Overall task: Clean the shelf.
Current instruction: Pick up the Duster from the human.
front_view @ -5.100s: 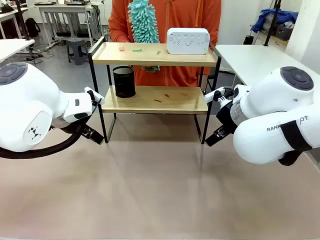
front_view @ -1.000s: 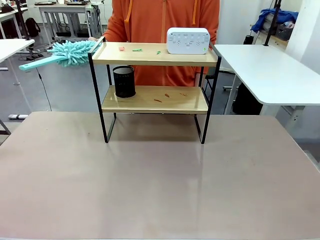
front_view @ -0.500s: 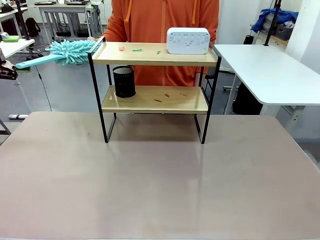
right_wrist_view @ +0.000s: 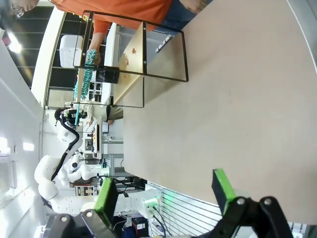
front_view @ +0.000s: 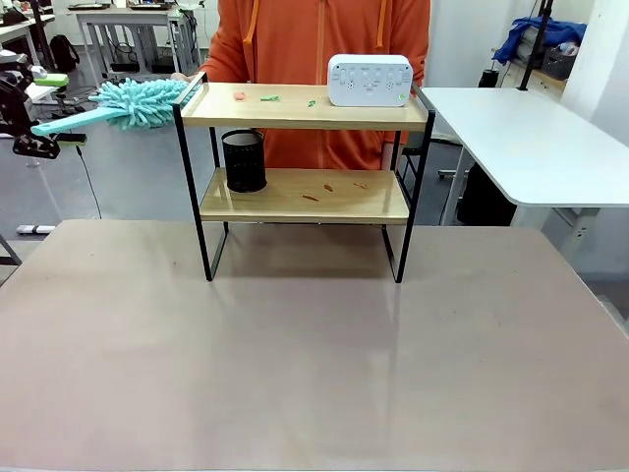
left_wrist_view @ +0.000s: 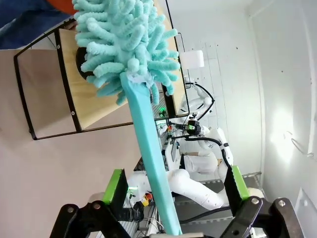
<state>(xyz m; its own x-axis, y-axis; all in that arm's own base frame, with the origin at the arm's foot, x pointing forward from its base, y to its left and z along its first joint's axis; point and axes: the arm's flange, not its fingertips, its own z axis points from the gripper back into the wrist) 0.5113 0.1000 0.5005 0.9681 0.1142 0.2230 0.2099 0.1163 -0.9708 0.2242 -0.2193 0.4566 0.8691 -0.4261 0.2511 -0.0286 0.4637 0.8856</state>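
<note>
— Shelf first: where does it sit?
— You have the shelf [front_view: 305,202] standing on the counter [front_view: 295,374], at its far middle. A person [front_view: 324,39] in an orange top is right behind it. A white device [front_view: 369,80] and small scraps [front_view: 268,97] lie on its top board. A black mesh cup [front_view: 244,160] and more scraps sit on the lower board.
— And my claws?
— Your left claw [left_wrist_view: 176,186] is out past the counter's left edge, fingers spread wide. The handle of a teal duster [front_view: 138,101] runs between them, with a gap to each pad [left_wrist_view: 116,186]. Its fluffy head is beside the shelf's top left corner. Your right claw [right_wrist_view: 165,193] is spread apart too, with nothing between its fingers, over the counter and facing the shelf.
</note>
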